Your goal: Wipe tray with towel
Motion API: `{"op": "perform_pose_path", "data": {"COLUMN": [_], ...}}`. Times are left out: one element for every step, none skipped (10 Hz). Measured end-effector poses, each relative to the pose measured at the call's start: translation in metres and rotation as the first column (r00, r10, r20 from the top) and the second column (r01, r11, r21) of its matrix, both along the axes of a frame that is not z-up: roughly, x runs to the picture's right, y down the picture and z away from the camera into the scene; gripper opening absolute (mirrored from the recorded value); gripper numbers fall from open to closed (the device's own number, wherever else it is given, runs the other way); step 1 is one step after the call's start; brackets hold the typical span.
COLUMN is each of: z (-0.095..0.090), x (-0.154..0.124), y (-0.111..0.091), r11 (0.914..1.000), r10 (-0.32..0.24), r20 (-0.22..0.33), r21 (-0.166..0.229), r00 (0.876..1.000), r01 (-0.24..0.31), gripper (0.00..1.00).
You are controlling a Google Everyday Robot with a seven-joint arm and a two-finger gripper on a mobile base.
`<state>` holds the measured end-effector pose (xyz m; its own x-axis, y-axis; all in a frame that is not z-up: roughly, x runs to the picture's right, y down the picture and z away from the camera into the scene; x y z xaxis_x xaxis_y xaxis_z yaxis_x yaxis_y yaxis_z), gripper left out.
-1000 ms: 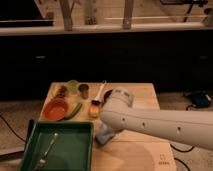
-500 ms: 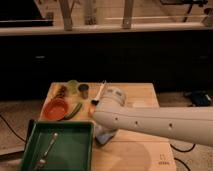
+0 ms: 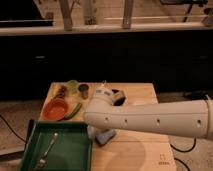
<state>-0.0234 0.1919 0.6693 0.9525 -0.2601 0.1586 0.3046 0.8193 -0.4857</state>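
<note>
The dark-green tray (image 3: pixel 75 152) lies at the front left of the wooden table, with a metal fork (image 3: pixel 47 148) in it. The pale grey-blue towel (image 3: pixel 104 136) lies on the table just past the tray's right rim, partly under my arm. My white arm (image 3: pixel 150 119) reaches in from the right across the table. My gripper (image 3: pixel 96 131) hangs below the arm's left end, well above the table, and is mostly hidden by the arm.
An orange bowl (image 3: pixel 55 108), a green cup (image 3: pixel 73 86), a metal cup (image 3: pixel 83 91), a long green vegetable (image 3: pixel 75 110) and a dark object (image 3: pixel 119 96) stand at the back of the table (image 3: pixel 145 152). Dark cabinets run behind.
My arm's end has moved a little left, toward the tray. The towel and the tray have not moved.
</note>
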Motion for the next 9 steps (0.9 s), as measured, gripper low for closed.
{"op": "perform_pose_path", "data": {"z": [0.001,0.002,0.003,0.005,0.007,0.012,0.015,0.018,0.02], "x": [-0.005,-0.009,-0.012,-0.015,-0.016,-0.018,-0.024,-0.029,-0.038], "y": [-0.001,-0.001,-0.001,-0.002,0.001,0.005,0.008,0.01,0.012], "r11": [1.0,0.9999,0.9998,0.9997,0.9995,0.9993,0.9991,0.9988,0.9984], "r10": [-0.006,-0.014,-0.02,-0.026,-0.029,-0.033,-0.035,-0.041,-0.048], "r20": [0.005,0.008,0.012,0.016,0.022,0.029,0.04,0.048,0.061], "r21": [0.0,-0.003,-0.004,-0.005,-0.011,-0.017,-0.022,-0.025,-0.028], "r00": [1.0,1.0,1.0,1.0,0.999,0.999,0.999,0.998,0.997], "r01": [0.006,0.014,0.02,0.026,0.029,0.034,0.036,0.043,0.049], "gripper": [0.02,0.02,0.02,0.02,0.02,0.02,0.02,0.02,0.02]}}
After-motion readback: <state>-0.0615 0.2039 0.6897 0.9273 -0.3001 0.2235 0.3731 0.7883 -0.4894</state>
